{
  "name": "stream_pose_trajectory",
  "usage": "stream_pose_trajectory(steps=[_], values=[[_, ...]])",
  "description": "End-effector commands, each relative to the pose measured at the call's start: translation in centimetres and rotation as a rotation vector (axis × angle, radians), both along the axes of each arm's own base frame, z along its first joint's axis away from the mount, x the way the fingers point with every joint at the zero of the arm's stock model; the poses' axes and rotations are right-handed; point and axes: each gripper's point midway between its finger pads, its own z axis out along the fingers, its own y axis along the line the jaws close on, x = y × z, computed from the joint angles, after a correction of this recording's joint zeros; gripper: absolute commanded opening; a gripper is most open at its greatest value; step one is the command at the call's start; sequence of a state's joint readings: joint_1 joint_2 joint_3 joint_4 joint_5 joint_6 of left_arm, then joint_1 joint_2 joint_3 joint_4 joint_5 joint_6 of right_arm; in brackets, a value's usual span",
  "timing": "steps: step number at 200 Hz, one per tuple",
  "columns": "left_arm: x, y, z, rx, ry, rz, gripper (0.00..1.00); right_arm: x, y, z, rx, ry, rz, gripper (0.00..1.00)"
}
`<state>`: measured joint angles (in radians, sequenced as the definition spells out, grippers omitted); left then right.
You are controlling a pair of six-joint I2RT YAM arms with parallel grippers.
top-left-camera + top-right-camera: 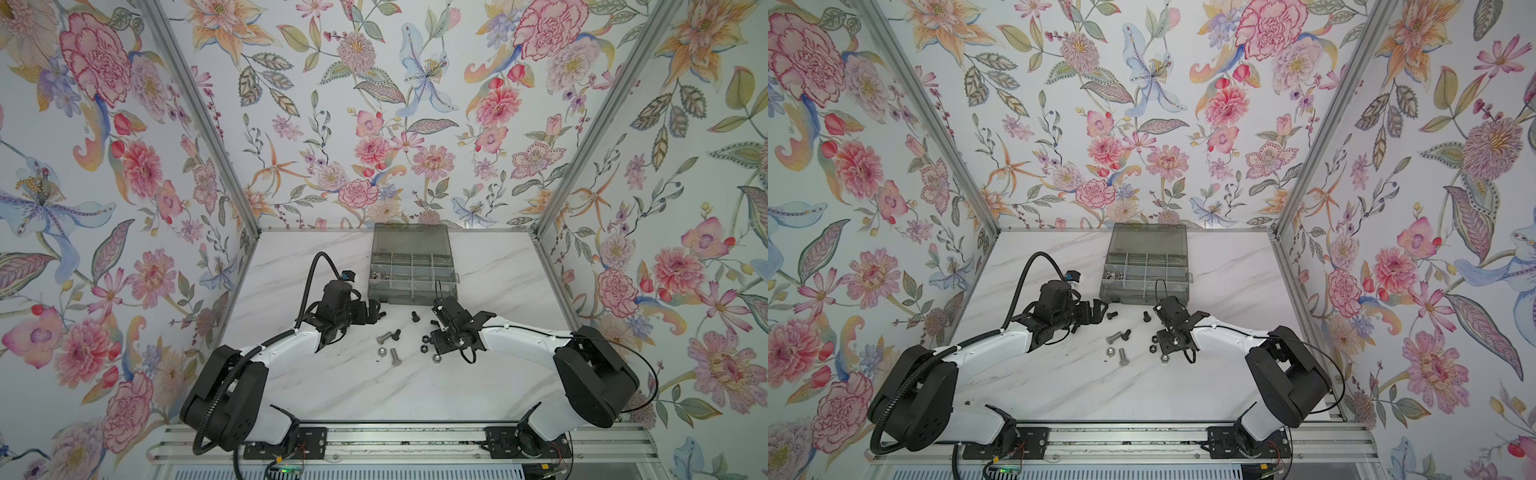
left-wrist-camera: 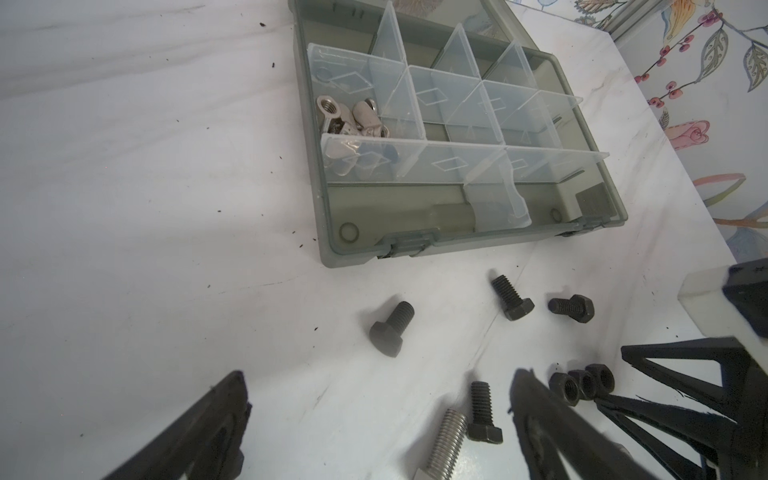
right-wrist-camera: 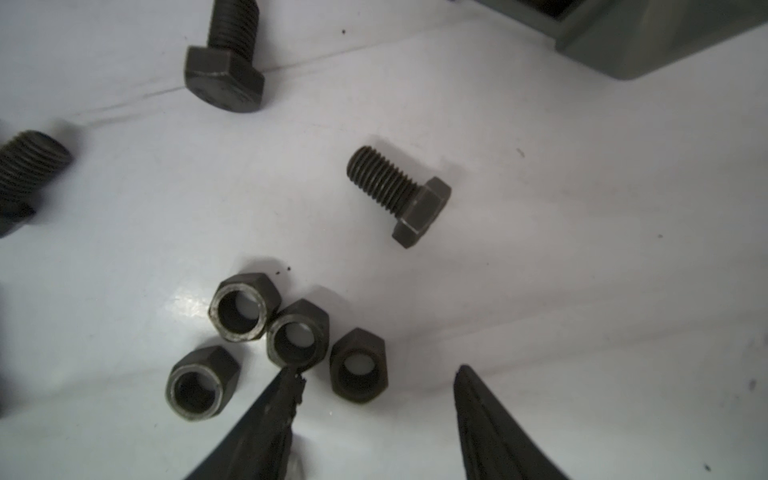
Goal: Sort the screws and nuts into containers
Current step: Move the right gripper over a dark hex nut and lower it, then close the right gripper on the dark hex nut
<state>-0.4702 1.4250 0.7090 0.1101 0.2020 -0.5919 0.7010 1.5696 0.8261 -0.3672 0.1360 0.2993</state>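
While the left end effector [image 2: 379,374] hangs wide open and empty over the tabletop [image 2: 145,166], loose screws [image 2: 390,332] lie just ahead of it, mostly black, a couple silver. Behind them sits the box [image 1: 411,297], lid up, with silver nuts [image 2: 353,116] in a left-hand cell and the other cells seemingly bare.

Moving right, four black nuts [image 3: 243,307] huddle together. The right end effector [image 3: 376,372] is down over them, jaws about half apart and gripping nothing, with one nut [image 3: 359,365] between the tips. Tricky pick! One fingertip [image 3: 286,386] looks to be brushing the neighbouring nut, though that's hard to judge. Best to shift a touch clear of the cluster, square up on two flats, close gently, then lift straight.
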Motion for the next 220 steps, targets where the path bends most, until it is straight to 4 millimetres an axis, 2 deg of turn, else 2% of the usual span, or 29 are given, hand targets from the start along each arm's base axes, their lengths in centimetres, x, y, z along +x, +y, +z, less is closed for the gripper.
stream_pose_trajectory(steps=[1, 51, 79, 145, 220], values=[[0.0, 0.5, 0.5, -0.013, -0.011, 0.018, 0.99, 0.1, 0.3, -0.8, -0.021, 0.012, 0.017, 0.58], [0.0, 0.6, 0.4, -0.013, -0.01, 0.022, 0.99, -0.3, 0.0, -1.0, -0.016, 0.023, 0.013, 0.43], [0.0, 0.6, 0.5, -0.017, -0.011, 0.021, 1.0, -0.6, -0.3, -1.1, -0.006, 0.032, 0.005, 0.39], [0.1, 0.5, 0.7, -0.022, -0.015, 0.019, 0.99, -0.7, -0.8, -1.4, 0.022, 0.056, -0.018, 0.33], [0.2, 0.4, 1.0, -0.025, -0.017, 0.019, 0.99, -1.4, -1.1, -1.4, 0.047, 0.077, -0.015, 0.32]])
